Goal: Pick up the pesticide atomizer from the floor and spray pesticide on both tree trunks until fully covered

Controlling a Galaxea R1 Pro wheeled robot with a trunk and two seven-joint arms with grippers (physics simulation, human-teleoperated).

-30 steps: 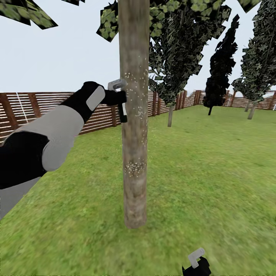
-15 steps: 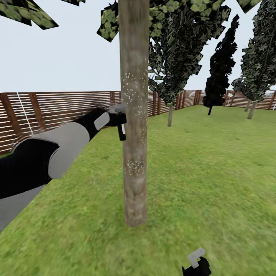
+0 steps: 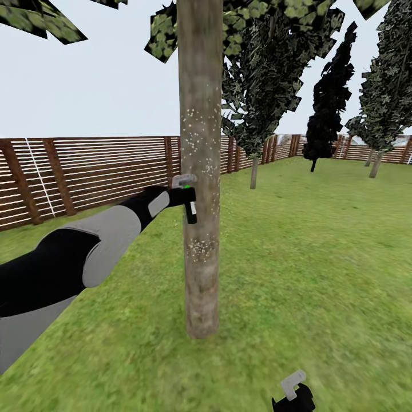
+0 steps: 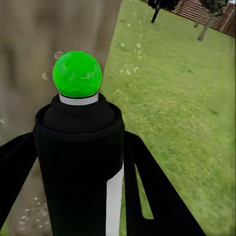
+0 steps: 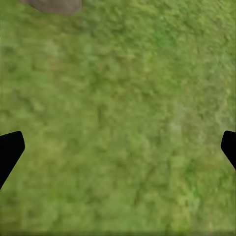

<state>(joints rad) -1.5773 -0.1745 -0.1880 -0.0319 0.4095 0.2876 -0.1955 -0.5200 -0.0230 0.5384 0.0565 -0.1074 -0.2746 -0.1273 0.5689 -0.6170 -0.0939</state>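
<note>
Grey-brown bark dead centre in the head view: the tree trunk (image 3: 200, 171) rises straight up, white pesticide (image 3: 201, 249) specks dotted in bands across it. At nine o'clock of the trunk, the left gripper (image 3: 182, 195) holds the pesticide atomizer (image 3: 189, 207) right up against the bark, fingers clamped on the dark bottle, bright green spray head on top. Behind runs the slatted fence (image 3: 86, 169), green lawn (image 3: 309, 257) all round, dark trees (image 3: 329, 109) off at two o'clock. At five o'clock, low in the picture, sits the right gripper (image 3: 293, 392).

Left wrist view now: atomizer (image 4: 78, 162) gripped between black fingers (image 4: 142, 191), bright green dot on top, blurred trunk (image 4: 54, 29) close behind it, specks adrift.

Right wrist view: fingers (image 5: 10, 150) spread wide apart, holding nothing, grass (image 5: 118, 123) beneath.
</note>
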